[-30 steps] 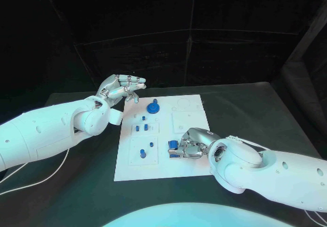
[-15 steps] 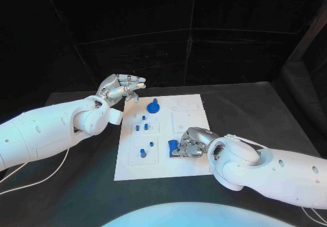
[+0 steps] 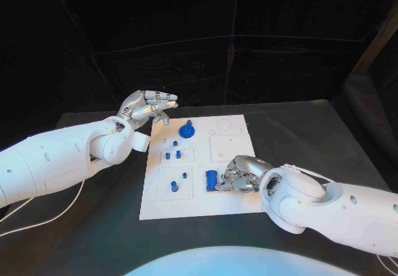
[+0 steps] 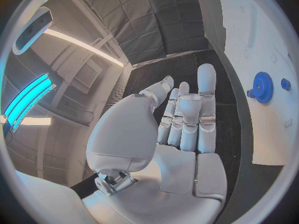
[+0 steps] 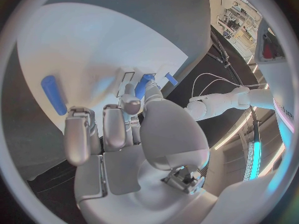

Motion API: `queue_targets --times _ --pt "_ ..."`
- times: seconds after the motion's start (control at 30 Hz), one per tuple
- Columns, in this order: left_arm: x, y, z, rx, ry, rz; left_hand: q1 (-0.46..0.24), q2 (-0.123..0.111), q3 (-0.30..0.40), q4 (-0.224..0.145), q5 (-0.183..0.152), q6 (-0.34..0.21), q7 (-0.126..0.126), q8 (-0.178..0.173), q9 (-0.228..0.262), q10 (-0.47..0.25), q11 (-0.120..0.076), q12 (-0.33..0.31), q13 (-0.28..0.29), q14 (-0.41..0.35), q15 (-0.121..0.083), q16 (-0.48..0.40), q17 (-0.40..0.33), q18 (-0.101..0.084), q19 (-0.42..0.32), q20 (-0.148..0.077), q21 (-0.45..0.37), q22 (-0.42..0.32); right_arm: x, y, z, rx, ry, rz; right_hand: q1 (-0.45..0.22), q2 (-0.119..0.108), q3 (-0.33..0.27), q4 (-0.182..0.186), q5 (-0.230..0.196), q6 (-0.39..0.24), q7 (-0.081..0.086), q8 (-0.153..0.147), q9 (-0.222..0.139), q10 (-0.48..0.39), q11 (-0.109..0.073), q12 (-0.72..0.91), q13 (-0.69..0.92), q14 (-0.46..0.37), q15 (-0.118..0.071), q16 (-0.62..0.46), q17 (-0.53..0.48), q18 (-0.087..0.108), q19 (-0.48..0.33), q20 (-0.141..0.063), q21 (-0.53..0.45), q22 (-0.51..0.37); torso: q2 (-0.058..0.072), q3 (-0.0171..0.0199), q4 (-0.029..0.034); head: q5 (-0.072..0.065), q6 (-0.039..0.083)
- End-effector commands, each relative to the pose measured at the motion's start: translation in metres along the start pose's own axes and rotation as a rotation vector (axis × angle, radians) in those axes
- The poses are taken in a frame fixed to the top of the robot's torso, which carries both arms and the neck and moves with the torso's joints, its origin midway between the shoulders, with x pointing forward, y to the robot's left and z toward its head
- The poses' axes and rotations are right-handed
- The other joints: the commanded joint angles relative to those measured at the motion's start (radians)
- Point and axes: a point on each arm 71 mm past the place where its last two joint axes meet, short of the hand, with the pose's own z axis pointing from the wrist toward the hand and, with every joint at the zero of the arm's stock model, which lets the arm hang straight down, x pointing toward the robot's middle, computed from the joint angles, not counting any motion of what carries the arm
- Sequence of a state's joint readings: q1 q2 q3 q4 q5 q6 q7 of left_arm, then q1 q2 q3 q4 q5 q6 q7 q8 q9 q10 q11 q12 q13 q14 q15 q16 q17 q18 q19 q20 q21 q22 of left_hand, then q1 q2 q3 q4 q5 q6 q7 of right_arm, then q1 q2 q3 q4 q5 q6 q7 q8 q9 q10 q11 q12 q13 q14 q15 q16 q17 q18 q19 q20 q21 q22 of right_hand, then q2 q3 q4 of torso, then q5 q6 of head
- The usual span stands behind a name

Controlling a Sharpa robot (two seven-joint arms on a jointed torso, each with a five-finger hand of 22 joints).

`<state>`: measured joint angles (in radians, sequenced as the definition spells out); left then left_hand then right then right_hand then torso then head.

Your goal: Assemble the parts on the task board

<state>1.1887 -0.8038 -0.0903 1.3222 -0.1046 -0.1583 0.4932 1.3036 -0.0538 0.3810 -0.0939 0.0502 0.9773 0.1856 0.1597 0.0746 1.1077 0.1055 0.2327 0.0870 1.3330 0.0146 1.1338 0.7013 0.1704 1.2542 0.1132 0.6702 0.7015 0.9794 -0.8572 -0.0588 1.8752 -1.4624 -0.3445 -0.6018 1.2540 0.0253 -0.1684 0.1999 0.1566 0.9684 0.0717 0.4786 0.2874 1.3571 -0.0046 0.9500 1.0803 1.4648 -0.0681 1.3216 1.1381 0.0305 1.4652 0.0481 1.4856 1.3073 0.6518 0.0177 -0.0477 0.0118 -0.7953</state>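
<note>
**A:** What worries you here?

**B:** Biggest thing first: the task board (image 3: pixel 191 204) seems to lie loose on the bench (image 3: pixel 332 132). My right robot hand (image 3: pixel 240 175) is over the board's near half, so a sideways shove could, I think, slide the whole plate.

**A:** Is that robot hand gripping anything?

**B:** No. Its fingers are loosely apart and empty. My left robot hand (image 3: pixel 149 106) is empty too, raised off the board's far corner, with the blue gear (image 3: pixel 187 131) sitting on the board near it, not touching.

**A:** And the part you're after?

**B:** The blue rod (image 3: pixel 211 180) is on the board just beside the right robot hand's fingertips, apart from them. I can't tell whether it stands or lies. If I close from the side, I expect it to roll or tip away, and those smooth metal fingers may let it slip.

**A:** Anything smaller?

**B:** A small blue peg (image 3: pixel 174 186) just past the rod. A nudged rod could knock it.
</note>
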Motion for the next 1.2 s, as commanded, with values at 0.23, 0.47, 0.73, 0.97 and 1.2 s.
queue_targets --times 0.23,0.47,0.73,0.97,1.2 --pt "-0.001 -0.001 0.0 0.005 -0.001 -0.003 0.003 0.01 -0.003 0.0 0.0 -0.009 -0.001 0.004 -0.001 -0.008 0.0 0.006 0.001 -0.008 0.001 0.002 -0.001 0.012 -0.005 0.0 -0.006 -0.001 -0.007 -0.007 -0.016 -0.049 0.049 0.163 0.01 -0.015 -0.036 0.012 -0.023 -0.033 0.012 -0.018 -0.005 -0.019 0.01 -0.021 -0.013 0.03 0.006 -0.012 -0.014 0.006 0.004 0.003 -0.013 0.14 0.001 -0.0002 -0.0005 -0.007 0.002" --pt "-0.002 -0.001 -0.001 0.005 -0.003 -0.002 0.003 0.01 -0.003 0.0 0.0 -0.009 -0.001 0.004 -0.001 -0.008 0.0 0.006 0.001 -0.008 0.001 0.002 -0.001 0.012 -0.005 0.0 -0.006 -0.001 -0.036 -0.04 -0.026 0.012 -0.04 0.086 0.068 0.01 -0.031 -0.012 0.031 -0.041 0.017 -0.034 -0.011 -0.022 0.013 -0.025 -0.014 0.033 0.009 -0.009 -0.005 0.004 0.01 0.005 -0.008 0.147 -0.001 -0.0021 0.0015 -0.016 0.001" --pt "-0.003 -0.001 -0.001 0.005 -0.004 -0.002 0.003 0.01 -0.003 0.0 0.0 -0.009 -0.001 0.004 -0.001 -0.008 0.0 0.006 0.001 -0.008 0.001 0.002 -0.001 0.012 -0.005 0.0 -0.006 -0.001 -0.053 -0.063 -0.034 0.049 -0.126 -0.047 0.09 0.024 -0.035 -0.016 0.064 -0.038 0.021 -0.057 -0.021 -0.019 0.015 -0.022 -0.012 0.035 0.011 -0.002 0.007 0.001 0.02 0.008 0.001 0.159 0.0 0.0003 -0.0034 -0.027 0.003" --pt "-0.002 0.0 -0.001 0.003 -0.001 -0.003 0.004 0.012 -0.005 0.0 0.0 -0.009 -0.001 0.006 -0.001 -0.009 0.0 0.009 0.001 -0.009 0.001 0.003 -0.002 0.012 -0.004 0.0 -0.007 -0.002 -0.056 -0.071 -0.032 0.087 -0.152 -0.125 0.079 0.025 -0.052 -0.003 0.07 -0.016 0.017 -0.06 -0.023 -0.016 0.013 -0.022 -0.013 0.035 0.01 -0.001 0.01 0.0 0.022 0.008 0.003 0.162 0.0 0.0006 -0.0026 -0.041 0.006" --pt "-0.002 0.001 -0.001 -0.001 0.0 -0.002 0.003 0.011 -0.005 0.0 0.0 -0.01 -0.001 0.006 -0.001 -0.009 0.0 0.009 0.001 -0.009 0.001 0.002 -0.003 0.012 -0.004 0.0 -0.007 -0.002 -0.05 -0.074 -0.026 0.127 -0.083 -0.184 0.063 0.013 -0.078 0.017 0.063 0.003 0.011 -0.057 -0.02 -0.011 0.009 -0.017 -0.009 0.036 0.007 0.002 0.016 -0.001 0.026 0.006 0.007 0.167 0.001 0.0008 0.0025 -0.044 0.006"
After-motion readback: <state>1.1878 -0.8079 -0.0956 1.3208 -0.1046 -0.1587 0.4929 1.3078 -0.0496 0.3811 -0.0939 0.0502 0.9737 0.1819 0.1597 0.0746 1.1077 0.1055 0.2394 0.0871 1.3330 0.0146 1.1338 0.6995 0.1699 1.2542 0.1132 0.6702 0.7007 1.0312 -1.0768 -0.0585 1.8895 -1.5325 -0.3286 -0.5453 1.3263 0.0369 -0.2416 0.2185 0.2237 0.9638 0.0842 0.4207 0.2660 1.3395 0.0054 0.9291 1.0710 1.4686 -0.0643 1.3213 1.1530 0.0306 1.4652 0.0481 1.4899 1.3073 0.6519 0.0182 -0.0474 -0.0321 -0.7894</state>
